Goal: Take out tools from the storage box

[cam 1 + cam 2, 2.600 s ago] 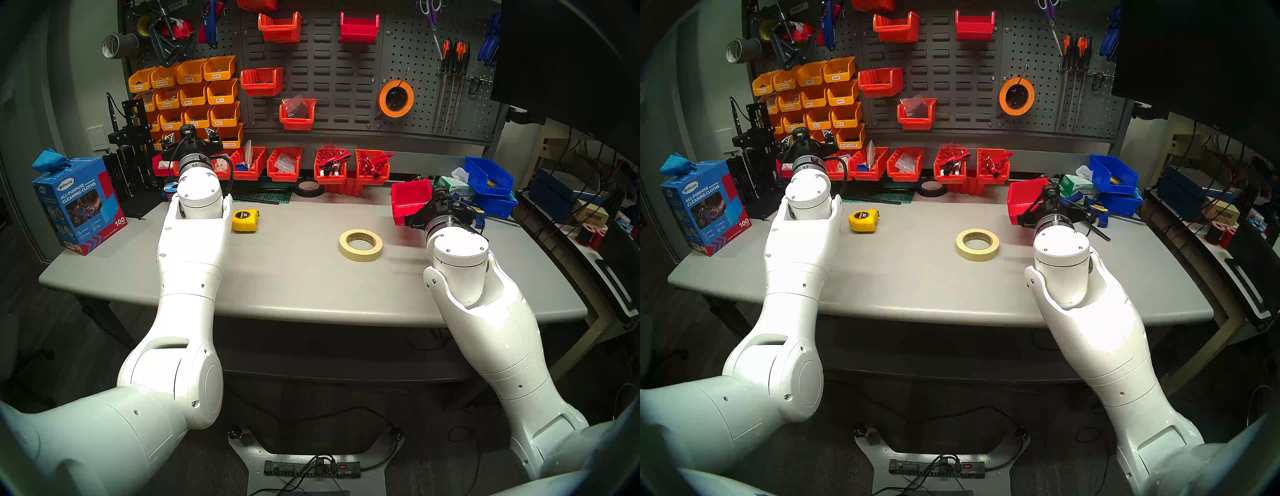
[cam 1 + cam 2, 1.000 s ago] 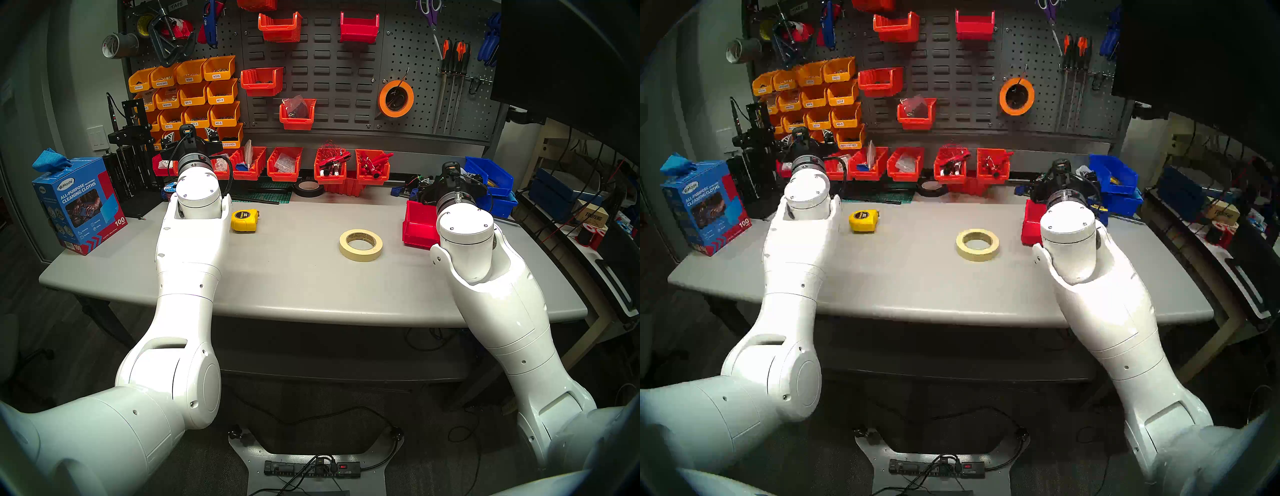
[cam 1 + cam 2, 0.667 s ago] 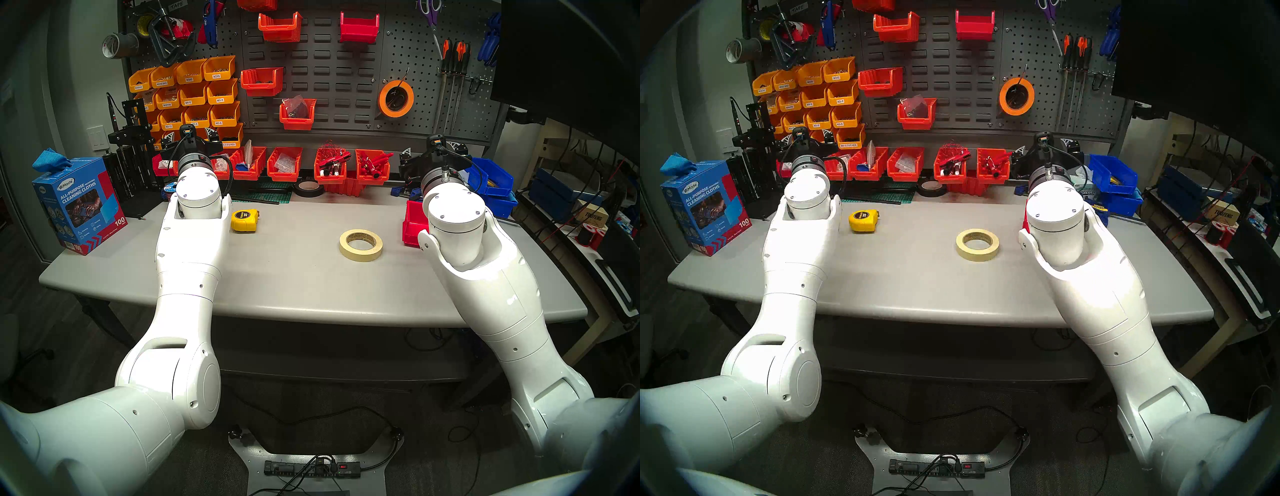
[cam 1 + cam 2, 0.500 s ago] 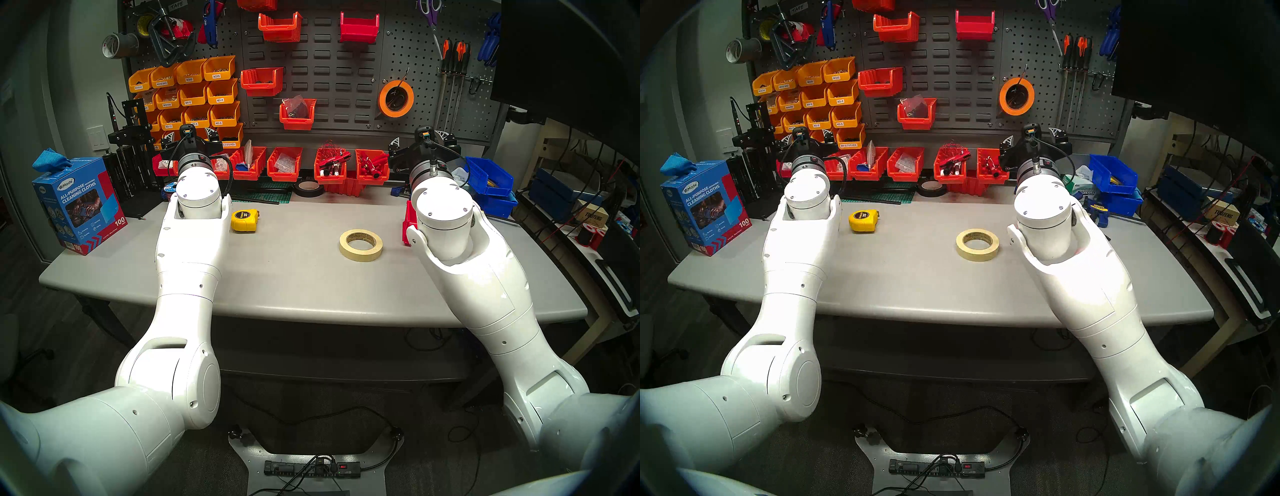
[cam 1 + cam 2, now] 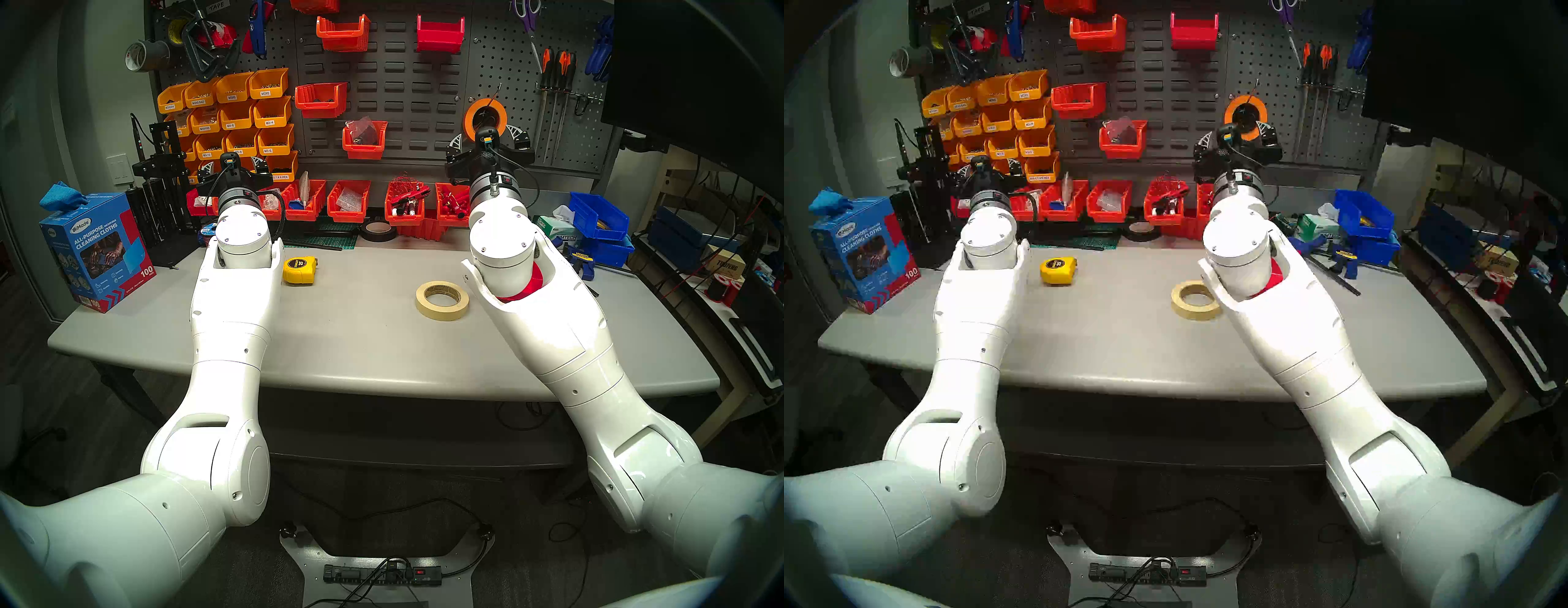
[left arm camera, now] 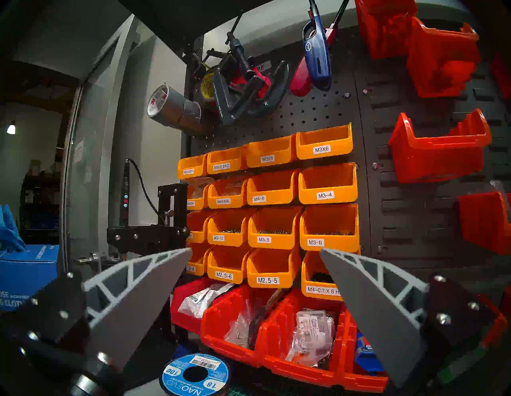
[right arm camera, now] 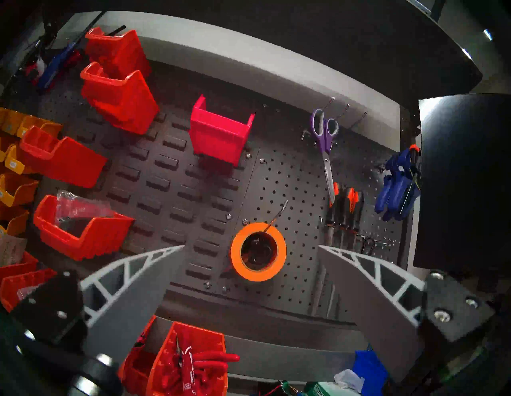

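The yellow tape measure (image 5: 300, 269) (image 5: 1058, 270) lies on the grey table just right of my left forearm. The cream masking-tape roll (image 5: 442, 300) (image 5: 1196, 300) lies flat mid-table, just left of my right forearm. The red storage box (image 5: 532, 282) (image 5: 1276, 276) stands on the table behind my right forearm; only a sliver shows. My left gripper (image 5: 232, 164) (image 6: 255, 249) is open and empty, raised before the yellow wall bins. My right gripper (image 5: 485, 135) (image 7: 251, 245) is open and empty, raised high before the pegboard.
A row of orange-red parts bins (image 5: 348, 204) lines the table's back, with a black tape roll (image 5: 377, 231) before it. An orange tape roll (image 7: 258, 251) hangs on the pegboard. Blue bins (image 5: 598, 216) sit back right, a blue cloth box (image 5: 95, 250) far left.
My right gripper set the red box down on the table's right side, let go, then rose and swung left toward the pegboard. The left arm has not moved.
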Controlling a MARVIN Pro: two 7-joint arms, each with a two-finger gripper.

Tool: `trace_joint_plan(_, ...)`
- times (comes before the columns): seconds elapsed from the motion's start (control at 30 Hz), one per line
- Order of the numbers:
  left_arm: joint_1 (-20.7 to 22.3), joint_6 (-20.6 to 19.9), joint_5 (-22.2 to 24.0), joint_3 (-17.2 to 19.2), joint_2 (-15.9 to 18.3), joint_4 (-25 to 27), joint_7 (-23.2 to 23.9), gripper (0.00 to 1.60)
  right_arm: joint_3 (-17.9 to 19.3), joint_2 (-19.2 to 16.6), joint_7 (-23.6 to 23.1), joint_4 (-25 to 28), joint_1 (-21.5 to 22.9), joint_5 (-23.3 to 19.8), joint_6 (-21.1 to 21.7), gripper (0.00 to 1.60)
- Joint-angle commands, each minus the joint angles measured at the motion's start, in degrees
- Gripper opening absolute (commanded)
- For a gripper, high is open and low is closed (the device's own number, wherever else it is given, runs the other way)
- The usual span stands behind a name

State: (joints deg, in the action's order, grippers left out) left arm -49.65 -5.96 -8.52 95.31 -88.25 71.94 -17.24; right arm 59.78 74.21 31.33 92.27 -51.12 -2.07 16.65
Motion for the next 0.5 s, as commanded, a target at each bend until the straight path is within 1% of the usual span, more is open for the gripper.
trace_joint_plan(0.0, 0.94, 0.26, 0.21, 0.16, -0.15, 0.87, -0.23, 1.60, -0.45, 2.10, 2.48, -2.79, 4.67, 2.83, -4.93, 1.60)
trace_joint_plan(0.2, 0.93, 0.25, 0.28, 0.13, -0.13, 0.88, -0.29, 1.60, -0.83, 2.43, 3.66, -4.30, 5.20, 3.54, -7.15, 1.60)
trace_joint_plan(0.47, 0.93, 0.24, 0.42, 0.04, -0.06, 0.90, -0.37, 1.60, -1.06, 2.55, 4.35, -4.97, 5.44, 3.85, -8.21, 1.60)
